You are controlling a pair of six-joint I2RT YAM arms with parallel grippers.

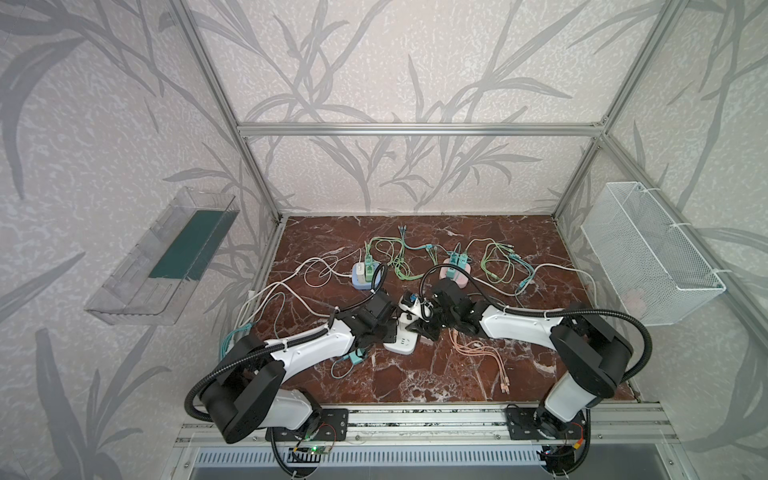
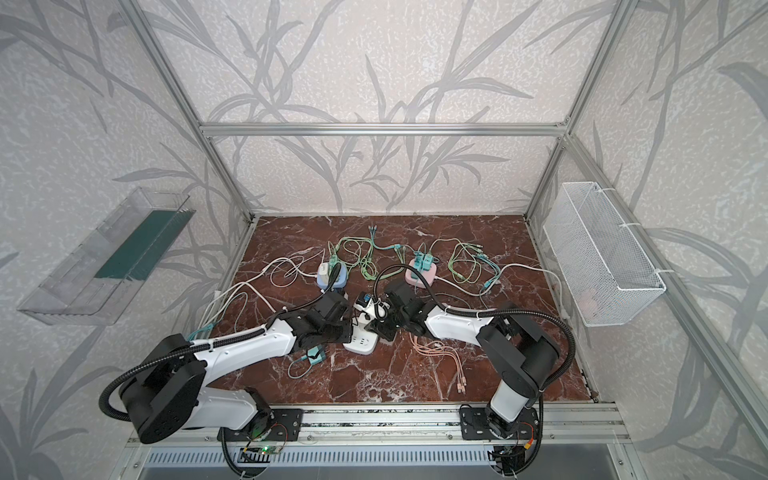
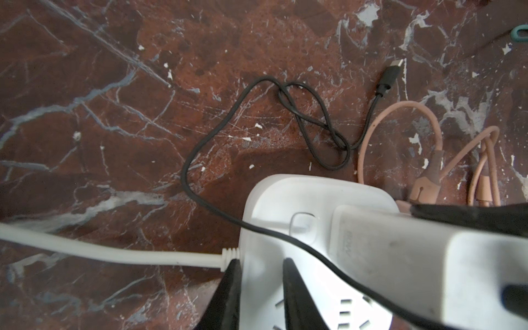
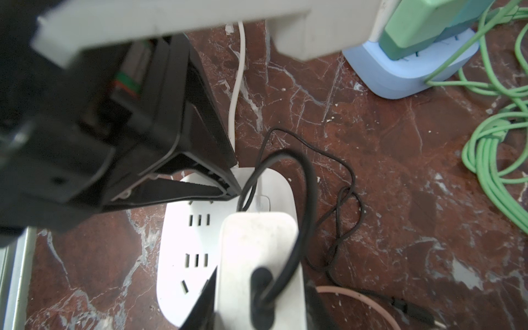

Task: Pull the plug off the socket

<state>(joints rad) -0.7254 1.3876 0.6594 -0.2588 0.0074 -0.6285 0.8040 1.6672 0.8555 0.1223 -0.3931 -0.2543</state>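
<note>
The white socket strip (image 1: 400,344) (image 2: 362,343) lies mid-table on the red marble. My left gripper (image 3: 260,261) is shut on the socket's (image 3: 285,200) edge, right beside its white cord (image 3: 114,251). The plug (image 4: 257,251), a white block with a thin black cable (image 4: 344,200), stands on the socket (image 4: 185,243). My right gripper (image 4: 261,283) is shut on the plug's two sides. The plug's pins are hidden, so I cannot tell how deep it sits. In both top views the two grippers (image 1: 388,328) (image 1: 419,318) meet over the strip.
A blue power cube (image 1: 365,277) and a pink one (image 1: 455,271) stand behind, with green cables (image 1: 395,257) around them. Pink cables (image 1: 486,353) lie to the right, and a teal plug (image 1: 355,357) lies under the left arm. A wire basket (image 1: 648,257) and a clear tray (image 1: 166,257) hang on the walls.
</note>
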